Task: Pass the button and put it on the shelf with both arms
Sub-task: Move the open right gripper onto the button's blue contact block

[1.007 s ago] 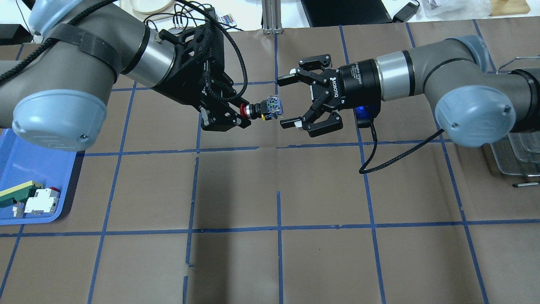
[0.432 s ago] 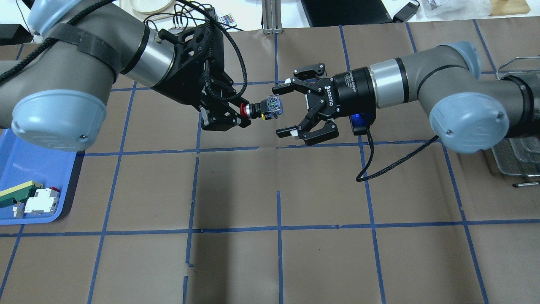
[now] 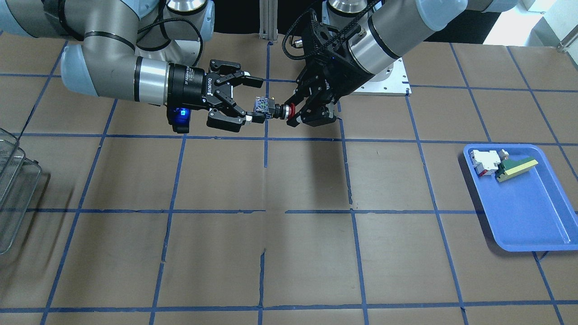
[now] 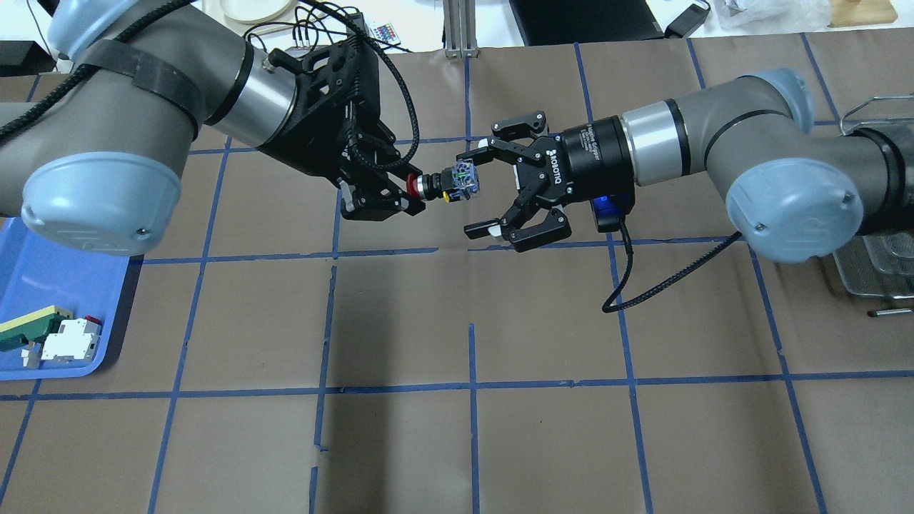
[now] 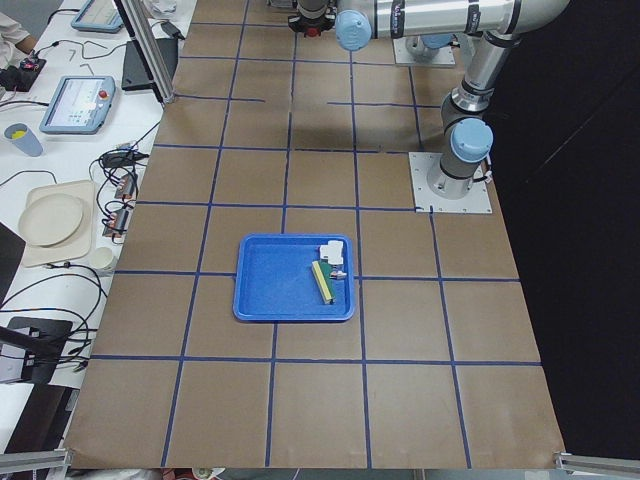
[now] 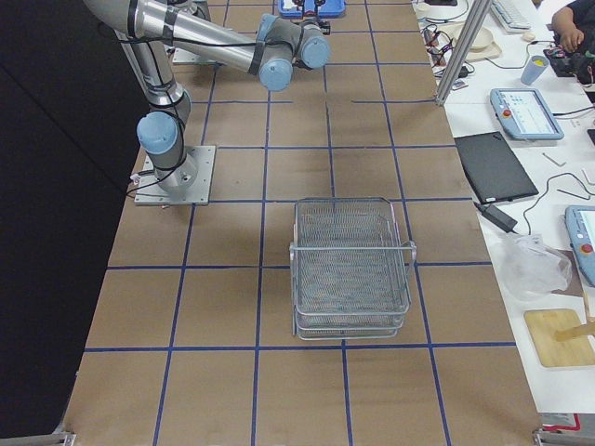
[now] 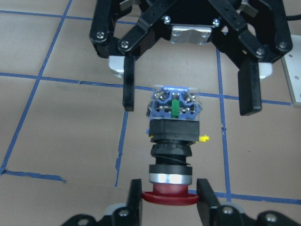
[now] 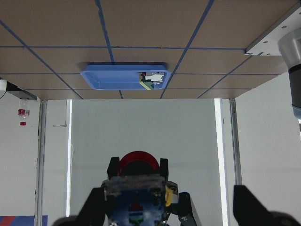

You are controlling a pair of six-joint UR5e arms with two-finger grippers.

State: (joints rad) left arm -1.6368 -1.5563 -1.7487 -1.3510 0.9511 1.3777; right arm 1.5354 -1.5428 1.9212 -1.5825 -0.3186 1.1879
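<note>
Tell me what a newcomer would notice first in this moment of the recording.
The mid-air handover over the middle of the table stands out. The left gripper clamps the button by its red head, and the button's blue rear points into the open right gripper, which flanks it but is not yet shut. The blue tray lies at the table's left end and the wire shelf stands at its right end.

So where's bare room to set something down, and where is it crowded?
The table is bare between the blue tray and the shelf. Most of the tray is free; block and wedge fill one corner. Crowded: around the button, between left gripper and right gripper.
</note>
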